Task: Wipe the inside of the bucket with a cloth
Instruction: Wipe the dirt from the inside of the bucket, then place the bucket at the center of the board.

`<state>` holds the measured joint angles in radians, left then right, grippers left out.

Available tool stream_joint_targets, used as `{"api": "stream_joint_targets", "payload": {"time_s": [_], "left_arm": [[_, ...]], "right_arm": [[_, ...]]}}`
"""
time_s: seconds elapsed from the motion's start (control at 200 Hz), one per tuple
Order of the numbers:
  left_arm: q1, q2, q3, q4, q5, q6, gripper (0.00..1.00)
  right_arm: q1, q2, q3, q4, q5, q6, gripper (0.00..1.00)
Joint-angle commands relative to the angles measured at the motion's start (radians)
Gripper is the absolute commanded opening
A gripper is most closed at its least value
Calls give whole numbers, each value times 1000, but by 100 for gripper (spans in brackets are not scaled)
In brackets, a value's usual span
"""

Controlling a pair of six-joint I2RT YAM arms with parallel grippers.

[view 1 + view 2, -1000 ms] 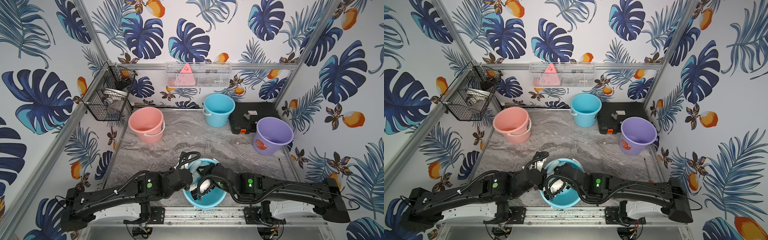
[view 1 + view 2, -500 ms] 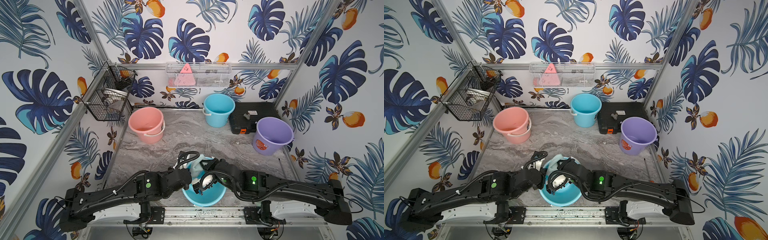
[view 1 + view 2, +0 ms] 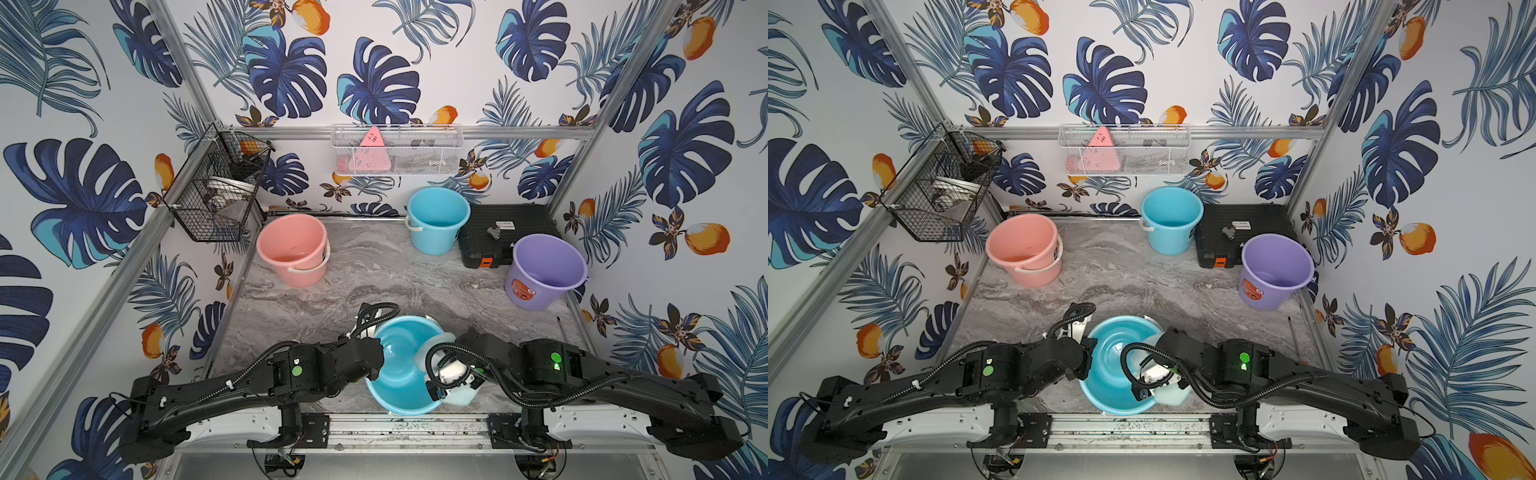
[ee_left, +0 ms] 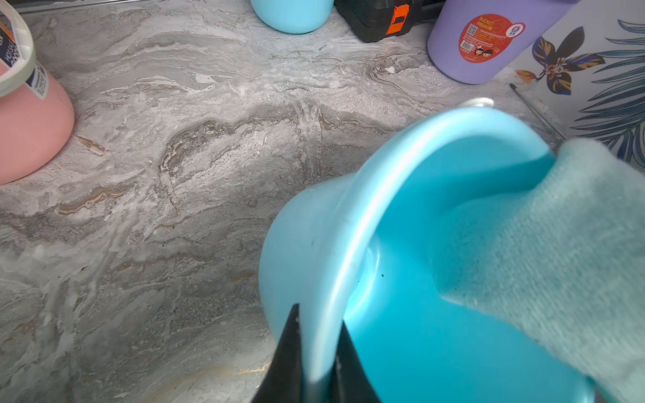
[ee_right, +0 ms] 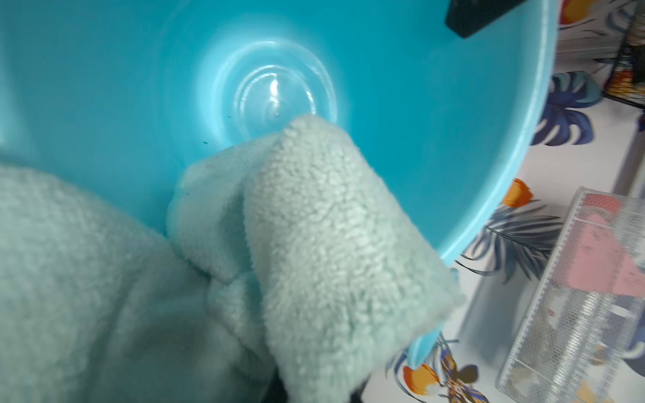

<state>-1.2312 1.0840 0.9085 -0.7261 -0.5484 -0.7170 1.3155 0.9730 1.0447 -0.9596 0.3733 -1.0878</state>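
Slippage risk: bucket (image 4: pixel 412 335) rim sits thinly between left gripper (image 4: pixel 316 352) jaws; cloth (image 5: pixel 335 223) clamped in right gripper (image 3: pixel 453 374) could drag it free

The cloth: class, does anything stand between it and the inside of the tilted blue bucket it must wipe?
Nothing visible does. The cloth hangs over the rim into the blue bucket, whose inside holds nothing else. The left gripper clamps the opposite rim, apart from the cloth.

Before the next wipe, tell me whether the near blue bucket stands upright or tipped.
Tipped. The bucket leans, its rim pinched by the left gripper; the cloth reaches in toward its floor.
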Motion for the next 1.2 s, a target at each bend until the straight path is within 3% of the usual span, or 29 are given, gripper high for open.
{"api": "stream_joint_targets", "payload": {"time_s": [0.0,0.235,0.51,0.595,0.766,1.006,1.196], "left_arm": [[-1,7,10,42,-7,-19,0],[-1,22,16,58,20,-23,0],[-1,20,20,62,51,-48,0],[-1,26,31,50,49,-55,0],[36,72,76,4,71,-57,0],[257,162,116,37,275,-3,0],[433,247,179,46,379,22,0]], "right_arm": [[0,-9,-11,-134,-226,120,0],[-1,40,-88,113,-507,214,0],[0,160,-134,581,-570,325,0],[2,187,-128,691,-492,365,0],[8,164,-108,778,-214,400,0],[9,3,-56,652,81,443,0],[9,-145,-23,522,236,474,0]]}}
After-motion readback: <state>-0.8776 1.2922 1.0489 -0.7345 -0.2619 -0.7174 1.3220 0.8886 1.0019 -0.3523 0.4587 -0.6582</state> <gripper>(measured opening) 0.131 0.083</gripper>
